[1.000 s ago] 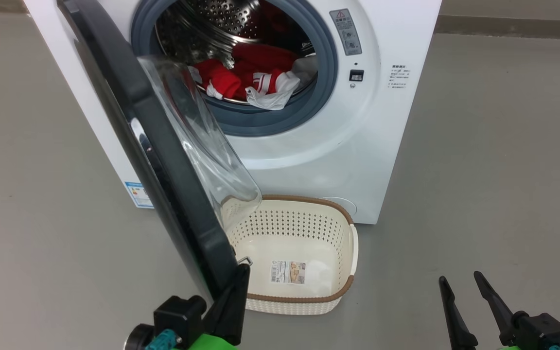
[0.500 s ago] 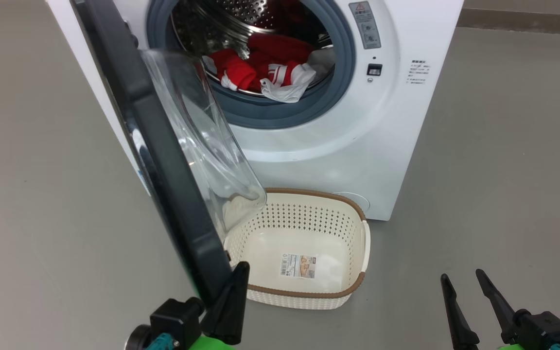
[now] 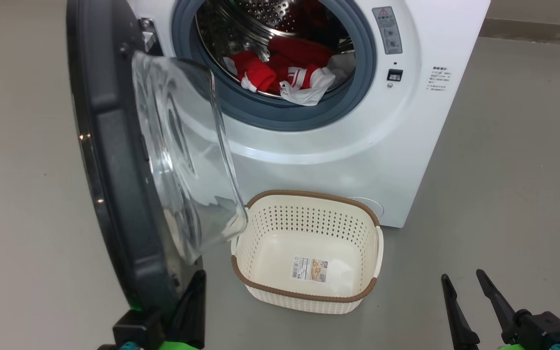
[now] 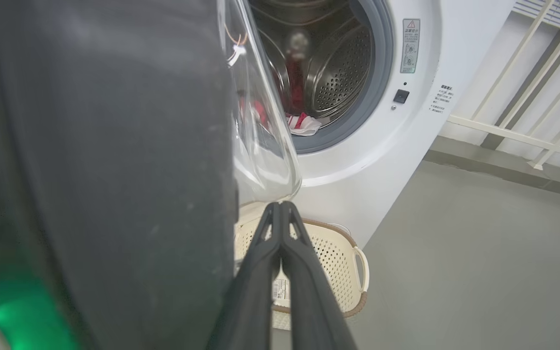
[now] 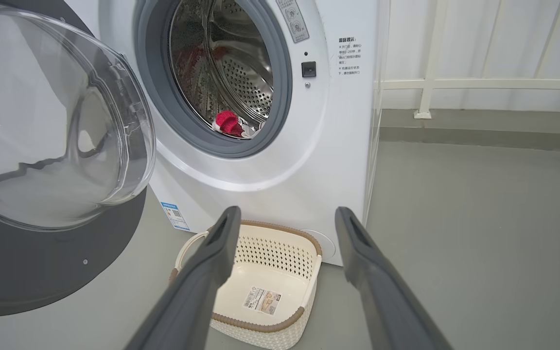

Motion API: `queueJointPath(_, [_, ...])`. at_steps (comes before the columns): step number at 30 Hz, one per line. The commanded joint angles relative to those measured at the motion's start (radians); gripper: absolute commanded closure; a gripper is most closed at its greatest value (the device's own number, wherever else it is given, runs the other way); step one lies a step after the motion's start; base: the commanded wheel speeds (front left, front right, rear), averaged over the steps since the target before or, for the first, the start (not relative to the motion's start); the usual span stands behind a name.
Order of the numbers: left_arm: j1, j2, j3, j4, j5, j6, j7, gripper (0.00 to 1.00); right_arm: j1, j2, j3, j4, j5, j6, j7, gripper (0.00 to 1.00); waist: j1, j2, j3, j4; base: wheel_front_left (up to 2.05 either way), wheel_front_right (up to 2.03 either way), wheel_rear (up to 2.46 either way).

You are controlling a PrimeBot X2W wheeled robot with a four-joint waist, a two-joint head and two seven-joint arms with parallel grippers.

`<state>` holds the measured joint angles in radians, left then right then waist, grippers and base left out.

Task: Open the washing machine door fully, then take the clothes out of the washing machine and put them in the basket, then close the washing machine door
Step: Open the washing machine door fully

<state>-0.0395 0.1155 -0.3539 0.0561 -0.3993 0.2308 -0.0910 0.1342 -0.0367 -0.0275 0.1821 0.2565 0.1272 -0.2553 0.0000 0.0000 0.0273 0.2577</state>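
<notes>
Washing machine door [image 3: 114, 194] had swung wider toward nine o'clock, apparently pushed by left gripper [image 4: 280, 214], closed tight and empty. Right gripper [image 3: 462, 276] idled at five o'clock, spread wide, empty. Clothes [image 3: 285, 73] lay in drum [image 3: 260, 19]; basket [image 3: 309, 196] waited beneath.

The washing machine [image 3: 338, 165] and the basket [image 3: 309, 302] are borne by the grey floor [image 3: 503, 194], the basket set just before the machine.

Head above, wrists low, sharing basket [image 3: 309, 195]
</notes>
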Motion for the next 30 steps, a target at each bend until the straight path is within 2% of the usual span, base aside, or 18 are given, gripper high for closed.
queueJointPath(1, [-0.010,0.025,0.060,-0.014,-0.012,0.020,-0.015,1.00,-0.032,-0.014,0.022,-0.022,0.009,0.003,-0.006,0.00,0.0000,0.0000,-0.002,0.003,0.00,0.00,0.00])
queueJointPath(16, [0.000,0.083,0.220,0.025,-0.069,0.058,-0.109,1.00,-0.038,-0.013,0.018,-0.029,-0.002,0.003,-0.006,0.00,0.0000,0.0000,0.021,0.003,0.00,0.00,0.00])
queueJointPath(23, [0.014,0.090,0.280,0.023,-0.082,0.085,-0.138,1.00,-0.047,-0.013,0.013,-0.035,-0.009,0.003,-0.006,0.00,0.0000,0.0000,0.038,-0.005,0.00,0.00,0.00])
queueJointPath(30, [-0.003,0.104,0.364,0.035,-0.106,0.080,-0.162,1.00,-0.068,-0.013,0.006,-0.047,-0.018,0.003,-0.006,0.00,0.0000,0.0000,0.080,-0.005,0.00,0.00,0.00])
